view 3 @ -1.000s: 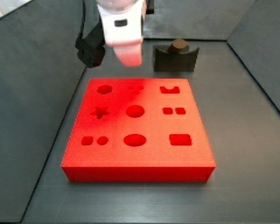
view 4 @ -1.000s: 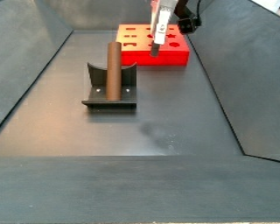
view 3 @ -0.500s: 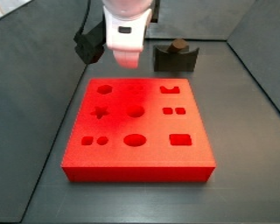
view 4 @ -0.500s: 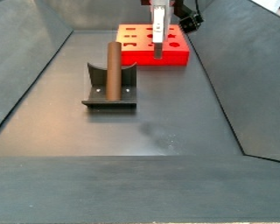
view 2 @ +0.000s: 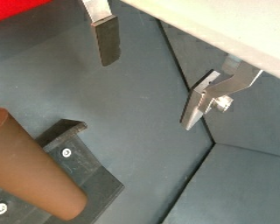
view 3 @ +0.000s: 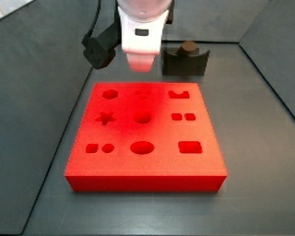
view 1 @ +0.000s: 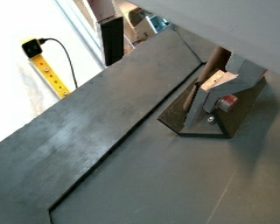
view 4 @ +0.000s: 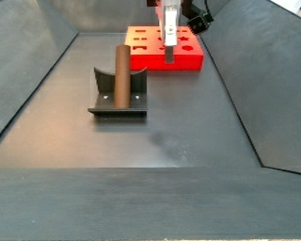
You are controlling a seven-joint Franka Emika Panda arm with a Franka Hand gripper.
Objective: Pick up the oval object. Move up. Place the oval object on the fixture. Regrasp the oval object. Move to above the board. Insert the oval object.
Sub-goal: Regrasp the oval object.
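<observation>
The oval object, a brown peg (view 4: 117, 68), stands upright in the dark fixture (view 4: 117, 102); both also show in a side view at the back, the peg (view 3: 184, 44) on the fixture (view 3: 184, 63). The red board (view 3: 144, 134) with shaped holes lies on the floor. My gripper (view 3: 139, 61) hangs above the board's far edge, beside the fixture and apart from it. In a wrist view the gripper (view 2: 149, 92) is open and empty, with the fingers (view 2: 106, 39) wide apart over bare floor. The peg (view 2: 31, 175) stands off to one side of them.
Dark sloping walls (view 4: 34, 85) ring the grey floor. In a wrist view the fixture (view 1: 206, 118) sits near a wall seam; a yellow power strip (view 1: 39, 61) lies outside the bin. A corner of the red board (view 2: 25, 9) shows in a wrist view.
My gripper has stayed in place above the board's far edge. It stays open and empty. The peg and fixture have not moved.
</observation>
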